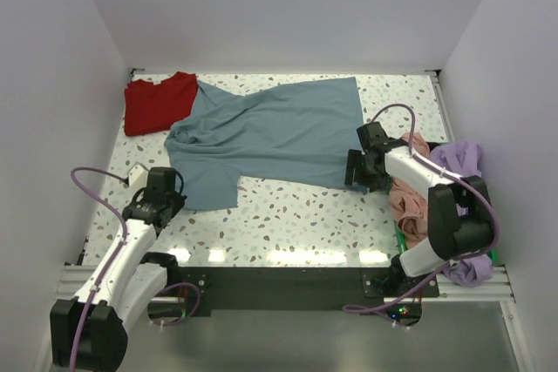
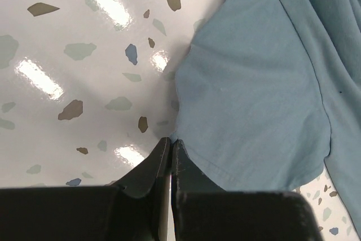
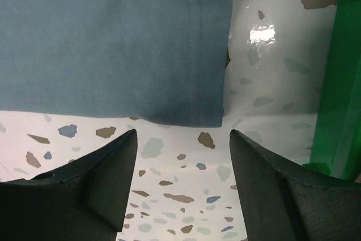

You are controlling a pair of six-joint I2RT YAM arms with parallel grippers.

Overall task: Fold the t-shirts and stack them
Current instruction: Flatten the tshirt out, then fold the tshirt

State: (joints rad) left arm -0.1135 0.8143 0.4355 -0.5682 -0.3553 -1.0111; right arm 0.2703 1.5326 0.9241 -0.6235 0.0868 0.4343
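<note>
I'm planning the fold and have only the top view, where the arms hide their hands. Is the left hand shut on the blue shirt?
Observer: The left hand is shut, its tips right at the blue shirt sleeve's edge. I can't tell whether cloth is pinched.
Operator: And the right hand?
Observer: The right hand is open. The shirt's hem corner lies just ahead between its fingers, not gripped.
Operator: Anything beside it?
Observer: A green wall stands close on its right.
</note>
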